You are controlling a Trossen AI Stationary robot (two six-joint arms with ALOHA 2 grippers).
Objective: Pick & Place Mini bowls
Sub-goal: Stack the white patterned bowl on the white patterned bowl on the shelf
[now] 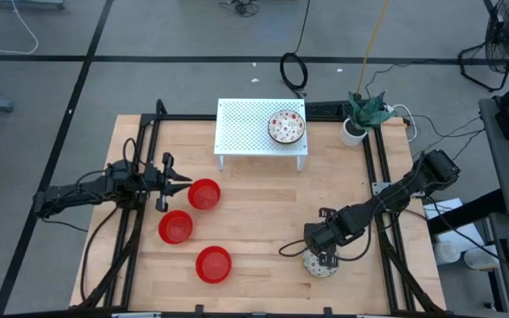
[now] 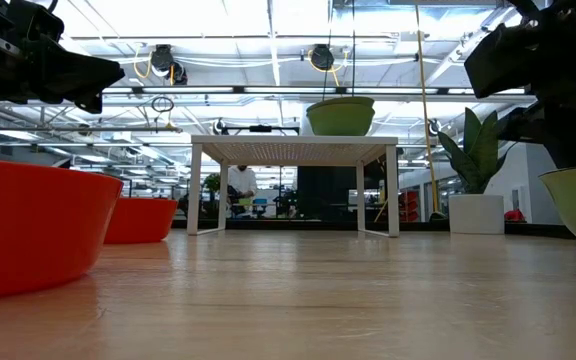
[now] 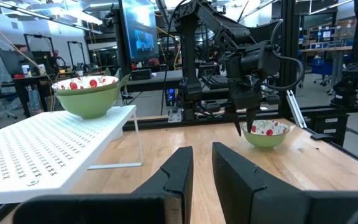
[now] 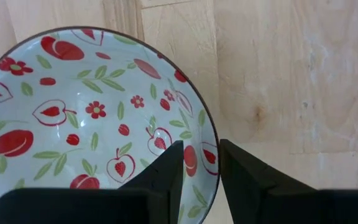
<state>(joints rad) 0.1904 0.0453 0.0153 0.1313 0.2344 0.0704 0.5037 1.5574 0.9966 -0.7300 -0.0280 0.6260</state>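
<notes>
One patterned mini bowl point(image 1: 322, 265) stands on the table near its right near corner, under my right gripper point(image 1: 323, 256). The right wrist view shows its white inside with red fruit and flowers point(image 4: 92, 118). A second patterned mini bowl point(image 1: 286, 126) stands on the white rack point(image 1: 246, 132). Three red mini bowls point(image 1: 204, 193) point(image 1: 176, 227) point(image 1: 213, 264) stand on the left half of the table. My left gripper point(image 1: 188, 182) hovers just left of the farthest red one. Its fingers point(image 3: 202, 149) stand a narrow gap apart and hold nothing. My right gripper point(image 4: 201, 146) comes from above, pointing down, and is partly open over the patterned bowl's rim point(image 4: 212, 146). One finger point(image 4: 166, 171) is inside the bowl and the other point(image 4: 244, 174) outside. The bowl stays upright, and in the left wrist view its base point(image 3: 266, 144) appears to rest on the table.
The white perforated rack sits at the middle of the table's far edge. A white cup with a green plant point(image 1: 355, 129) stands to its right. Black frame rails point(image 1: 380, 168) run along both sides of the table. Bare wood lies between the red bowls and my right gripper.
</notes>
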